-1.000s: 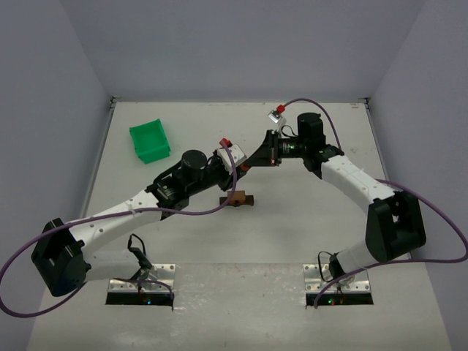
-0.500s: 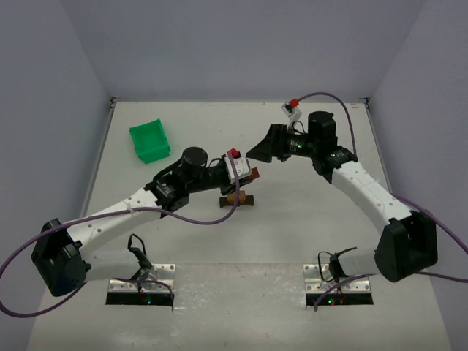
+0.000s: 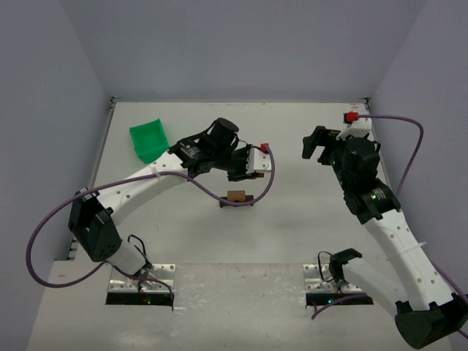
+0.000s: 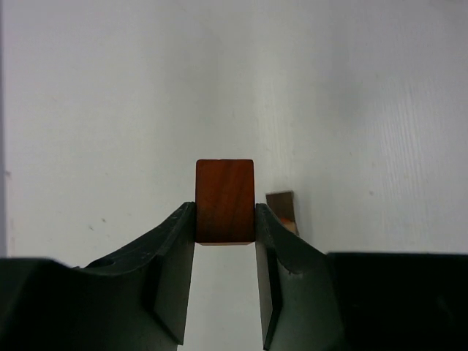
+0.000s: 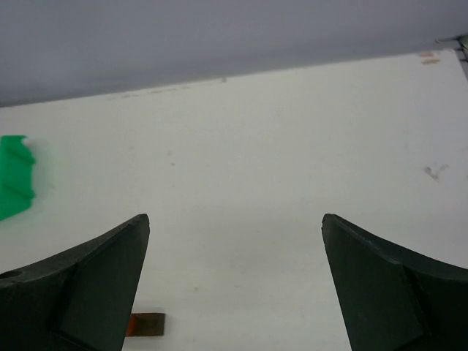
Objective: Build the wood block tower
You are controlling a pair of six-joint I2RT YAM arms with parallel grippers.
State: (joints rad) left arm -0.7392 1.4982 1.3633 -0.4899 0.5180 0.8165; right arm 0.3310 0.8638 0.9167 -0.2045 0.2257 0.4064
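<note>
My left gripper (image 4: 225,210) is shut on a reddish-brown wooden cube (image 4: 224,199), held above the table. Just right of its fingers, the end of the wood block tower (image 4: 282,207) shows: a dark plank over an orange piece. From above, the tower (image 3: 236,198) stands mid-table, a dark plank with a small block on it. The left gripper (image 3: 239,174) hangs just beyond it, the cube hidden there. My right gripper (image 5: 234,219) is wide open and empty, off to the right (image 3: 314,142). The plank's end (image 5: 146,323) shows low left in the right wrist view.
A green plastic bin (image 3: 150,140) sits at the far left of the table, also visible in the right wrist view as the green bin (image 5: 14,175). Purple cables loop from both arms. Grey walls close the table's far and side edges.
The right arm has pulled back from the centre to the right side, and its gripper now stands wide open. The left arm's elbow swung toward the far side, the cube still gripped.
</note>
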